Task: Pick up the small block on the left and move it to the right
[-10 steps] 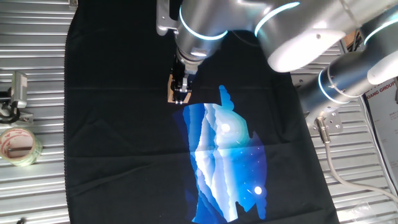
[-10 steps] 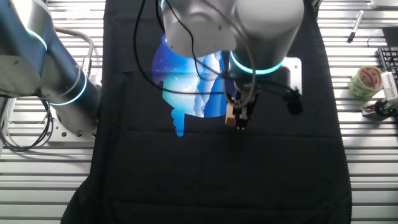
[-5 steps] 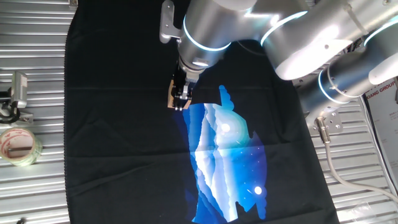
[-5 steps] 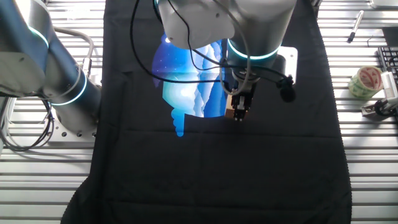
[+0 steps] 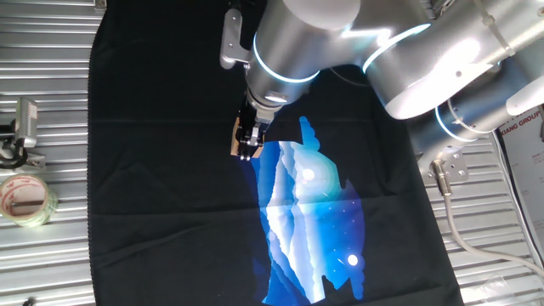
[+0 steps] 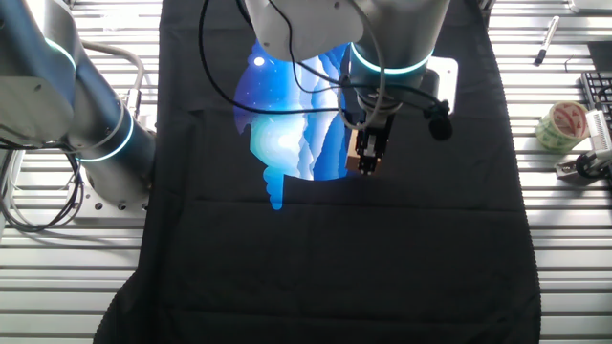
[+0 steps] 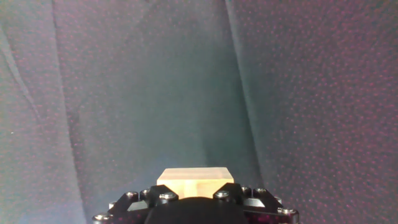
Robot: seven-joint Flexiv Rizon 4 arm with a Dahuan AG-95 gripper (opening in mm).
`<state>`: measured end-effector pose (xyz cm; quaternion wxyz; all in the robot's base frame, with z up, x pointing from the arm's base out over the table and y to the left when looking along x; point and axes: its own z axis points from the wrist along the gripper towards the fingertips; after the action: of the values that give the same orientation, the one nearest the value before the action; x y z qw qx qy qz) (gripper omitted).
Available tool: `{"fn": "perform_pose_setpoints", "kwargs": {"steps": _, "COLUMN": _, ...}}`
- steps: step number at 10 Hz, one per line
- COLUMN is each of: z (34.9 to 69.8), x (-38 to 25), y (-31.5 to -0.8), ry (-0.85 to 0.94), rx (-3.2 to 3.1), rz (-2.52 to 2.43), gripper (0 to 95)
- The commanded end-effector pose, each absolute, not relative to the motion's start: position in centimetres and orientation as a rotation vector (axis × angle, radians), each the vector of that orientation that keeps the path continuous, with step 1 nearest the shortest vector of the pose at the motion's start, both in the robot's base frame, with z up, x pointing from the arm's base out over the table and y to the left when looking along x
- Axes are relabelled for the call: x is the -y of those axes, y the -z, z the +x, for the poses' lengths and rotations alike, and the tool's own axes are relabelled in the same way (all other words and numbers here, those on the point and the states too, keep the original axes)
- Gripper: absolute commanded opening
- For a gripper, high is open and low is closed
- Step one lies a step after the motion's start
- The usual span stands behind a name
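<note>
Step in hand: carrying the small light tan wooden cube (image 5: 234, 138) across the black cloth with a blue printed picture (image 5: 153, 170), judged as the transfer toward the right side.
How to do it well: keep the grip firm and steady, hold the cube level, travel clear of the cloth folds, and lower gently before letting go, so the cube does not tip or roll on the soft fabric.
Claw state: black two-finger claw (image 5: 247, 140) closed on the cube, fingers pressing on opposite faces.
Cube relative to claw: held between the fingers, seated near the fingertips; in the hand view the pale top face (image 7: 193, 176) sits just beyond the dark claw body (image 7: 196, 208), centred, level, plain on every visible side.
Cube relative to cloth: close above the dark fabric at the edge of the blue print; contact with the cloth cannot be told from these views.
Cube in the other fixed view: tan block (image 6: 354, 162) beside the claw (image 6: 367, 161), at the lower rim of the blue print (image 6: 287, 124).
Surroundings: ribbed metal desk (image 5: 51, 255) under the cloth; clear tape roll (image 5: 25, 200) lying well apart from the cube, off the cloth.
Risk: slipping of the smooth cube if the grip loosens during motion.
</note>
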<state>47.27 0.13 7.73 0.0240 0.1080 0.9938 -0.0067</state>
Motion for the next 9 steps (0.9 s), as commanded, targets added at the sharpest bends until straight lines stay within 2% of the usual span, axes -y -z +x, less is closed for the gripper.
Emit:
{"fn": "perform_pose_setpoints", "kwargs": {"steps": 1, "z": 47.1, "x": -0.4, "y": -7.7, "ry": 0.038, "rx": -3.07, "rz": 0.347, "gripper": 0.0}}
{"fn": "perform_pose_setpoints", "kwargs": {"steps": 9, "z": 47.5, "x": -2.1, "y": -8.4, "ry": -0.007, "rx": -3.096, "rz": 0.22, "gripper": 0.0}}
